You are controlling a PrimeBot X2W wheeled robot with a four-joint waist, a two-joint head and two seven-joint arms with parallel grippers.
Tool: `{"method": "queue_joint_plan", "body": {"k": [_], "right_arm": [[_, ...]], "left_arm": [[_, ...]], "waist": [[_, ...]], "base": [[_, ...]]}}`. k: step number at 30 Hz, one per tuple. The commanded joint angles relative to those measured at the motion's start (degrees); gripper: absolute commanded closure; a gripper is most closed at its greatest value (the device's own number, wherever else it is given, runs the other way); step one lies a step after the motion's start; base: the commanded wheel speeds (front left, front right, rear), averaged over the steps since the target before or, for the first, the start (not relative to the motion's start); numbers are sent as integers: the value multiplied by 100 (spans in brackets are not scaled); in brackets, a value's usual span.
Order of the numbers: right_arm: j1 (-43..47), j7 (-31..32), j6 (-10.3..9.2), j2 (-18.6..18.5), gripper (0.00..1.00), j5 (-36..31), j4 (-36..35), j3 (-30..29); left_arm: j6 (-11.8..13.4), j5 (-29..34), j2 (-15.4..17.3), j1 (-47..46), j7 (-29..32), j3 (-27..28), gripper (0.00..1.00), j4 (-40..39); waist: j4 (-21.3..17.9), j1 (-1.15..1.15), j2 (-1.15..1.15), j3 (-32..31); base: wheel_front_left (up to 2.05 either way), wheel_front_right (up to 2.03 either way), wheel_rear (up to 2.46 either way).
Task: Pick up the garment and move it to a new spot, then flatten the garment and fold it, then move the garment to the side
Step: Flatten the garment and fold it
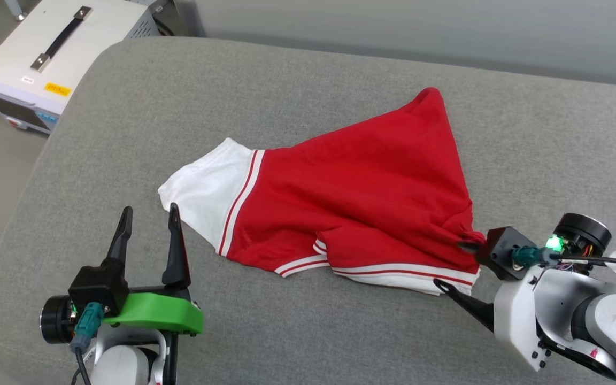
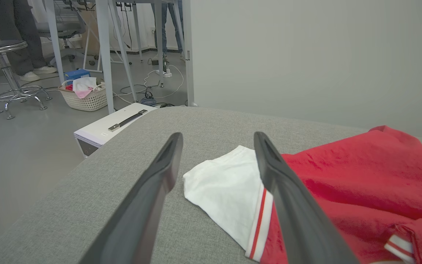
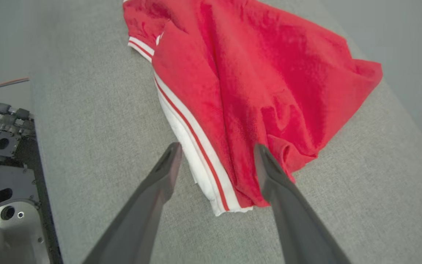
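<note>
left end effector [image 1: 149, 208] open, beside garment [image 1: 372, 192] | right end effector [image 1: 449, 266] open, astride its hem | left wrist: basket [image 2: 84, 97]

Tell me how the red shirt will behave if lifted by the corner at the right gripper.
The garment is probably floppy: it lies creased and bunched, so it would likely drape and trail. It looks thin, so probably light. The open right gripper straddles its layered hem and may catch only one layer.

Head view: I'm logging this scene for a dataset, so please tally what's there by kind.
Garment: 1
Grippers: 2 (left gripper, right gripper)
White equipment box: 1
Grey cushioned surface: 1
Total: 5
</note>
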Motion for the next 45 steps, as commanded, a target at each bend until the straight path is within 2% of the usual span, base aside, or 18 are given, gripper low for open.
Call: {"method": "queue_joint_plan", "body": {"k": [1,9,20,21,27,32,38,45], "right_arm": [[-149,157,-4,-74,0,108,-7,124],[-616,621,-4,-350,0,292,371,859],[-1046,464,-4,-221,0,264,1328,1902],[-1113,198,-4,-139,100,351,1465,1978],[-1256,-509,-4,-19,100,414,1601,1844],[-964,-1017,-4,-107,100,673,1363,1235],[-247,-1076,-4,-460,100,760,1224,485],[821,-1005,-4,-754,100,955,1465,-441]], "left_arm": [[-61,61,-64,-18,-33,35,0,4],[-221,143,-214,-240,-34,93,0,23],[-169,-18,-244,-438,-34,-33,0,48],[-143,-31,-244,-436,-34,-45,0,74],[-155,21,-245,-334,-34,-5,0,144],[-206,109,-245,-146,-34,63,0,179],[-239,165,-245,118,-34,155,0,210],[-261,200,-245,295,-34,185,0,225]], "waist": [[84,0,0,153],[284,0,0,570],[419,0,0,919],[376,0,0,882],[186,0,0,568],[-32,0,0,179],[-284,0,0,-145],[-444,0,0,-291]], "base": [[0,0,0],[0,0,0],[0,0,0],[0,0,0],[0,0,0],[0,0,0],[0,0,0],[0,0,0]]}}
